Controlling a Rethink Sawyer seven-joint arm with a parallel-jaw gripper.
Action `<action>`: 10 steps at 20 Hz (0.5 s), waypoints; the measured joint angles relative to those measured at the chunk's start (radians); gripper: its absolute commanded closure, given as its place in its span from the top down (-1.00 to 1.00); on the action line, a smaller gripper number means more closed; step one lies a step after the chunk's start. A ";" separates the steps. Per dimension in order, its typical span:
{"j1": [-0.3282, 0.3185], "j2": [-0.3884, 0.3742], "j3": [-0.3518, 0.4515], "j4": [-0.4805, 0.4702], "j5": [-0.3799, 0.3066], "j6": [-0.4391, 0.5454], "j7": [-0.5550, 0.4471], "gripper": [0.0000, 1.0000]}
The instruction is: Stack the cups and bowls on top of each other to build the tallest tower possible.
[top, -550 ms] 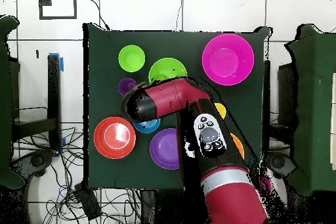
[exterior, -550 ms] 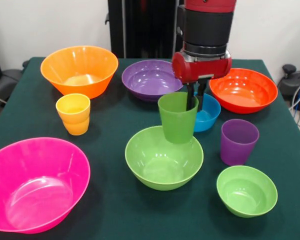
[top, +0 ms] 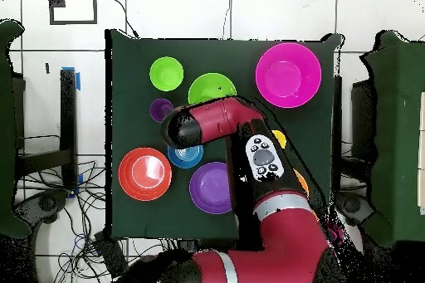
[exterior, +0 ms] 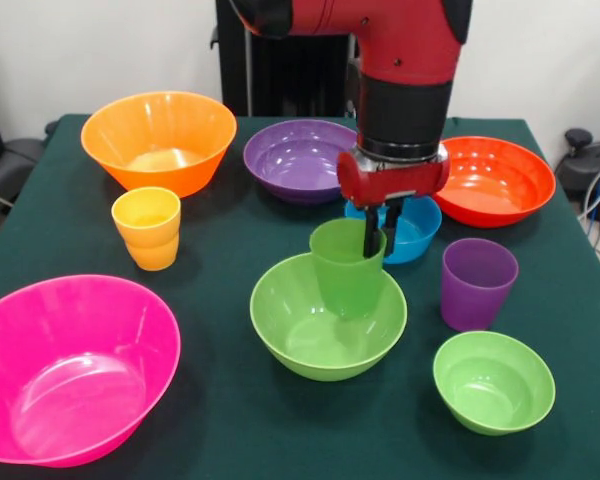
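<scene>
My gripper (exterior: 378, 240) hangs from the red arm and is shut on the right rim of the green cup (exterior: 348, 270). The cup is held upright inside the lime-green bowl (exterior: 310, 335), which also shows in the overhead view (top: 212, 89), toward its far side. The small blue bowl (exterior: 420, 228) sits just behind the gripper. The purple cup (exterior: 477, 283) and the small green bowl (exterior: 493, 382) stand to the right. The yellow-orange cup (exterior: 148, 228) stands at the left. In the overhead view the arm hides the gripper and the green cup.
The large orange bowl (exterior: 160, 140), purple bowl (exterior: 298, 158) and red-orange bowl (exterior: 495, 180) line the far side of the green table. The large pink bowl (exterior: 65, 365) sits at the near left corner.
</scene>
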 measured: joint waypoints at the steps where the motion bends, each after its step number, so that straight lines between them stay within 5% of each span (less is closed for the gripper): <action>1: 0.000 0.006 -0.001 -0.004 0.000 0.000 0.000 -1.00; 10: 0.000 0.048 -0.022 -0.037 0.000 -0.001 0.000 -1.00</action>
